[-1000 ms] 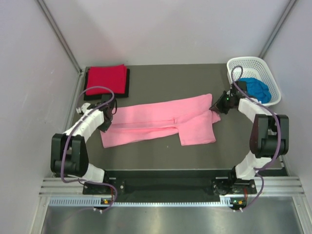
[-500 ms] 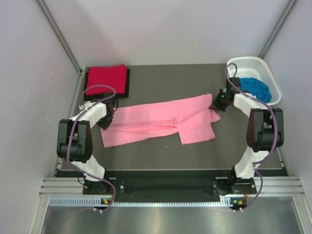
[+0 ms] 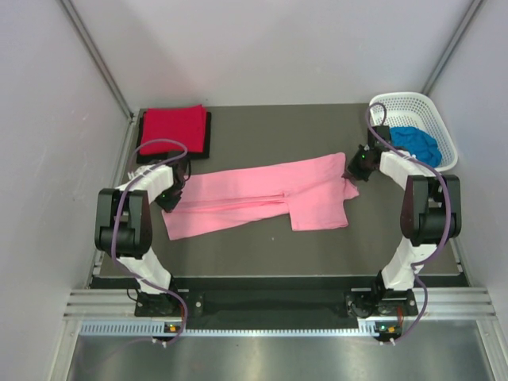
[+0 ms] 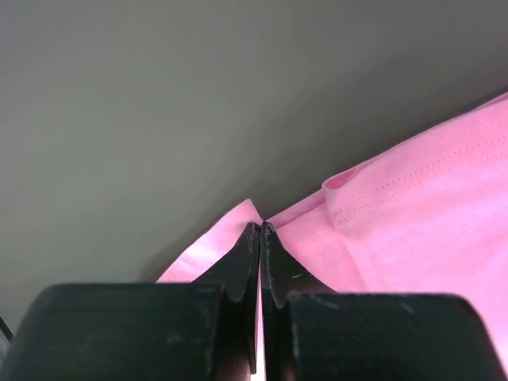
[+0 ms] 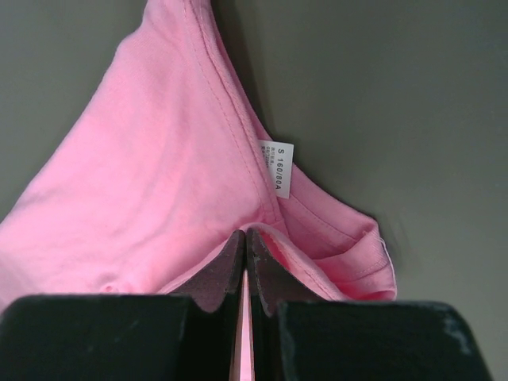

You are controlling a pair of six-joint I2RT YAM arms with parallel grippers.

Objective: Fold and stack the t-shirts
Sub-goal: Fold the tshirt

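The light pink t-shirt (image 3: 262,194) lies stretched out long across the middle of the dark table. My left gripper (image 3: 169,198) is shut on the shirt's left end, the cloth pinched between the jaws in the left wrist view (image 4: 260,228). My right gripper (image 3: 351,173) is shut on the shirt's right end near the collar, where a white size label (image 5: 277,167) shows. The red t-shirt (image 3: 172,127) lies folded on top of the black t-shirt (image 3: 208,139) at the back left. The bright blue t-shirt (image 3: 416,144) sits in the basket.
The white lattice basket (image 3: 444,135) stands at the back right corner, just behind my right arm. Grey walls close in the table on the left, back and right. The metal rail with the arm bases runs along the near edge.
Both arms have drawn slightly inward and back with the shirt ends held. The shirt's lower right flap has shifted a little left. The left arm's elbow has swung up beside the table's left edge.
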